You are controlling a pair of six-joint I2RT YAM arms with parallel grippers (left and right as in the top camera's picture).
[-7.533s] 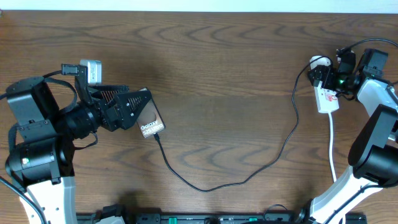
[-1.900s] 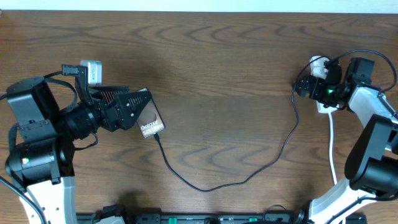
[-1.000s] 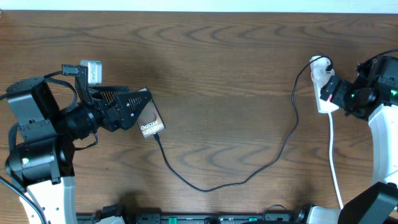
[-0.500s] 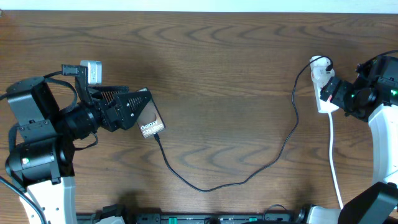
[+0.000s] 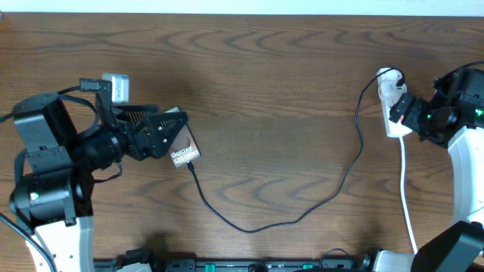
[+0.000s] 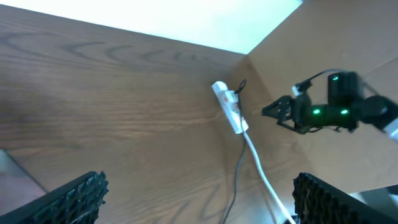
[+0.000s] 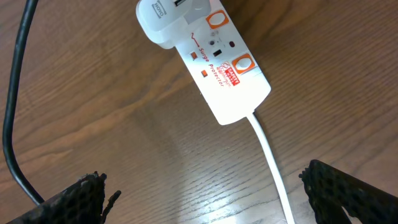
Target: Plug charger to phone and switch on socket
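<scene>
The phone [image 5: 186, 152] lies on the table at the left, its face with white lettering partly under my left gripper [image 5: 175, 134]. That gripper is open and empty, with its fingers wide apart in the left wrist view [image 6: 199, 202]. The charger cable [image 5: 249, 228] runs from the phone's lower edge in a long loop to the socket [image 5: 390, 92]. Its plug tip [image 5: 190, 165] meets the phone's edge. My right gripper [image 5: 407, 113] is open just right of the socket and does not touch it. The right wrist view [image 7: 211, 199] shows the socket [image 7: 208, 62] with orange-red buttons.
The socket's white cord [image 5: 404, 189] runs toward the front edge on the right and also shows in the right wrist view [image 7: 268, 158]. A white plug [image 7: 168, 15] sits at the socket's far end. The black cable [image 7: 15, 99] passes left of the socket. The table's back edge [image 5: 242, 13] is near.
My right gripper drew back to the right, off the socket, and has since stayed still. My left arm has shifted slightly to the right over the phone.
</scene>
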